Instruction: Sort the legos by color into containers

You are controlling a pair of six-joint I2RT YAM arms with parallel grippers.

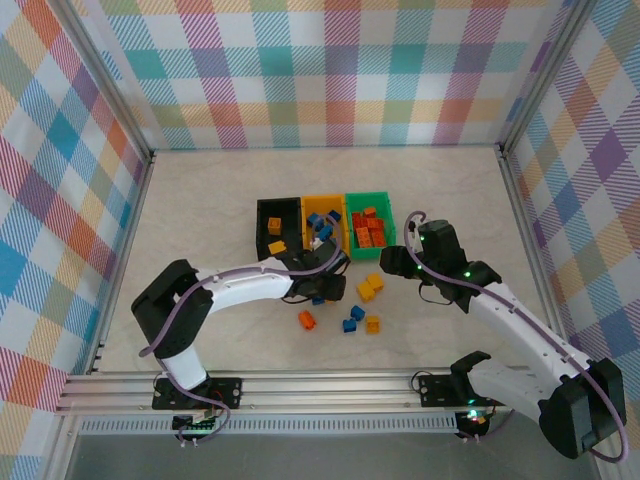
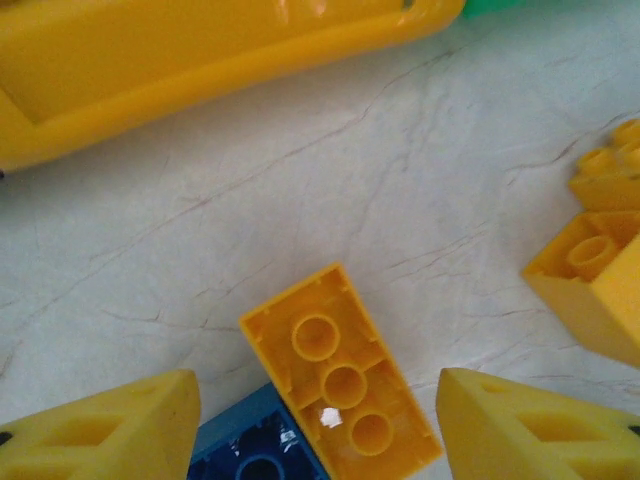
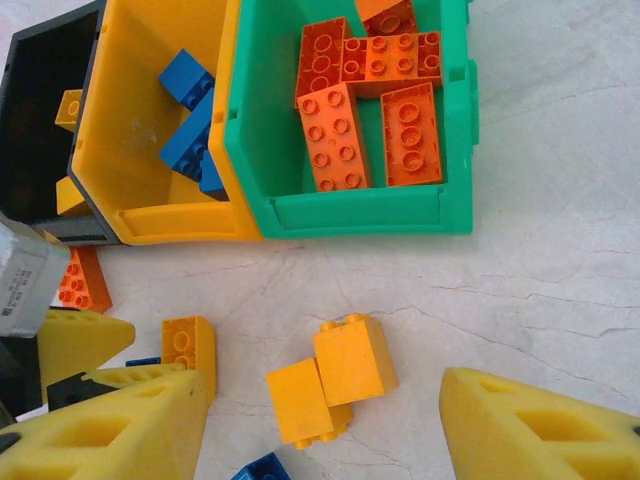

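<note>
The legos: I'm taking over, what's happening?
Two arms are sorting legos by color: orange ones in the green bin, blue ones in the yellow bin, yellow ones in the black bin. Others lie loose. The left gripper is open over an upturned yellow brick, the right gripper open above two more.

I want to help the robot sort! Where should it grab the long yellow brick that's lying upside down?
Pinch the upside-down yellow oblong plastic brick across its two long side walls, coming down from above. It lies slanted under the open left hand, so turning the hand first probably helps. The blue plastic brick crowds one side.
</note>
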